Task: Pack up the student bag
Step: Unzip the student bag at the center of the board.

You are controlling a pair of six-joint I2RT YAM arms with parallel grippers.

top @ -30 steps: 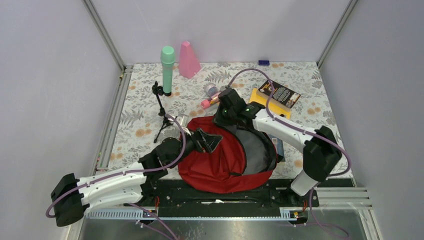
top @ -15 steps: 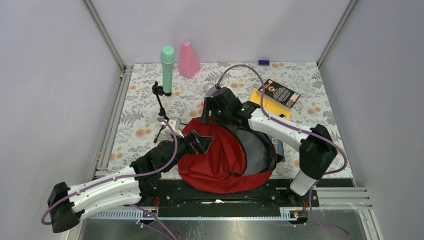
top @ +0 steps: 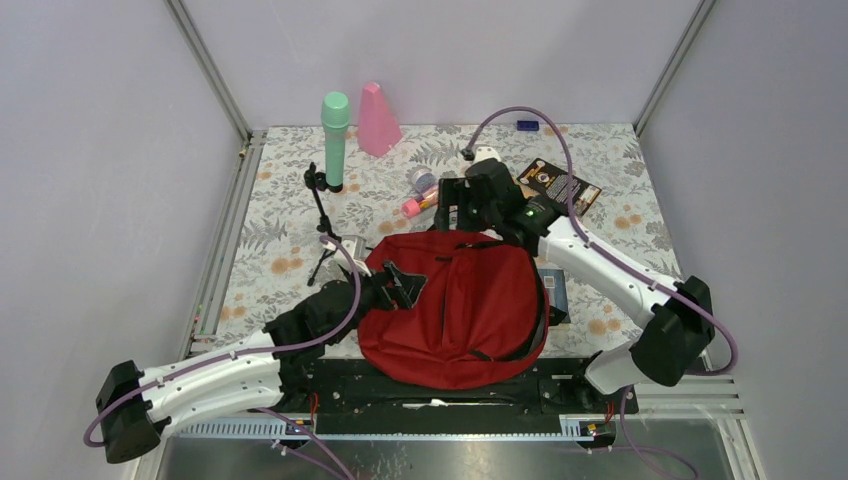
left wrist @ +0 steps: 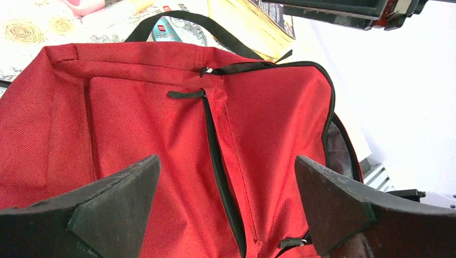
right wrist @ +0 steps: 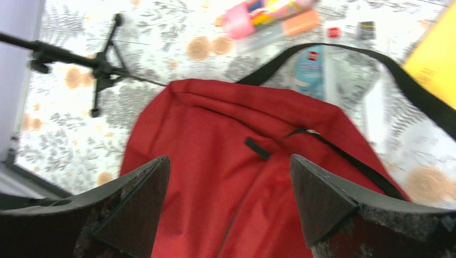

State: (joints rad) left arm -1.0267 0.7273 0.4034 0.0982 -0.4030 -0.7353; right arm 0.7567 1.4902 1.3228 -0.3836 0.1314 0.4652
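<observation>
**Cell inspection, three views**

Top view: the student bag point(top: 460, 305) is lying flat at the near edge of the table point(top: 270, 240), which is wearing a floral cloth. Plain lilac walls point(top: 450, 50) and metal frame posts point(top: 210, 70) are closing in the cell on three sides. A green microphone point(top: 334, 140) and a pink tapered block point(top: 377, 118) are standing near the far edge. A small tripod point(top: 322, 215) is standing just left of the bag. A black-and-yellow book point(top: 560, 183) is lying at the far right. My left gripper point(top: 400, 285) is hovering over the bag's left part, and my right gripper point(top: 450, 205) is hovering above its far edge.

Left wrist view: my left fingers point(left wrist: 115, 204) are standing spread wide, holding nothing. They are above red fabric and a black zipper line point(left wrist: 218, 161).

Right wrist view: my right fingers point(right wrist: 134, 209) are likewise spread and empty over the bag's top edge. A black strap point(right wrist: 419, 102) is trailing across the cloth.
</observation>
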